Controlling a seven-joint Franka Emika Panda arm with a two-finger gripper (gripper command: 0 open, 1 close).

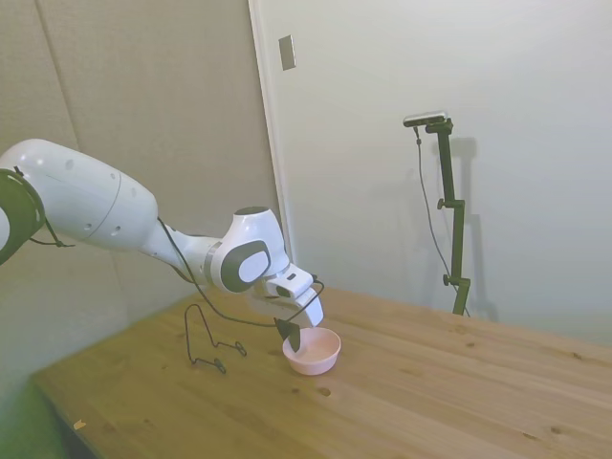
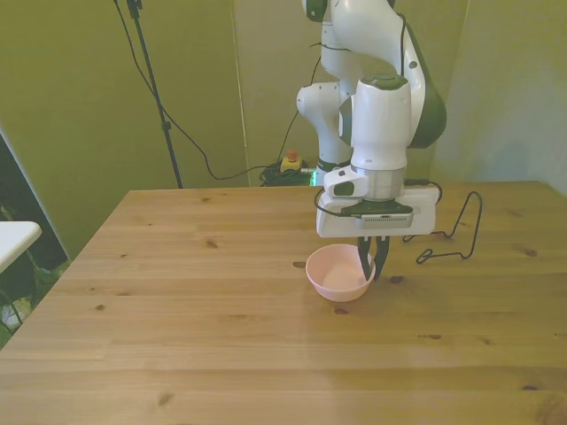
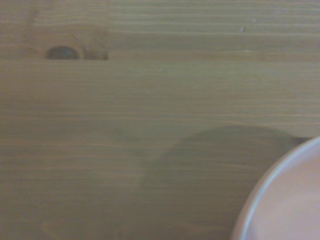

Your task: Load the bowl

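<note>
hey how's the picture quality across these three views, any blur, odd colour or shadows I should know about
Side view: dim, washed out, greyish; the bowl and claw are soft but readable. Front view: sharpest, with a yellow-green cast on the walls. Wrist view: blurry and close up, showing only the bowl's rim, a broad shadow beside it on the table, and a dark knot.

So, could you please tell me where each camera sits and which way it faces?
Side view: off one side of the table, looking across it at the bowl and wire rack; arm and pincer show.
Front view: across the table, facing the robot; arm and pincer at the bowl's rim.
Wrist view: close above the table, bowl rim at a corner; no arm shows.
All three share the bowl.
</note>
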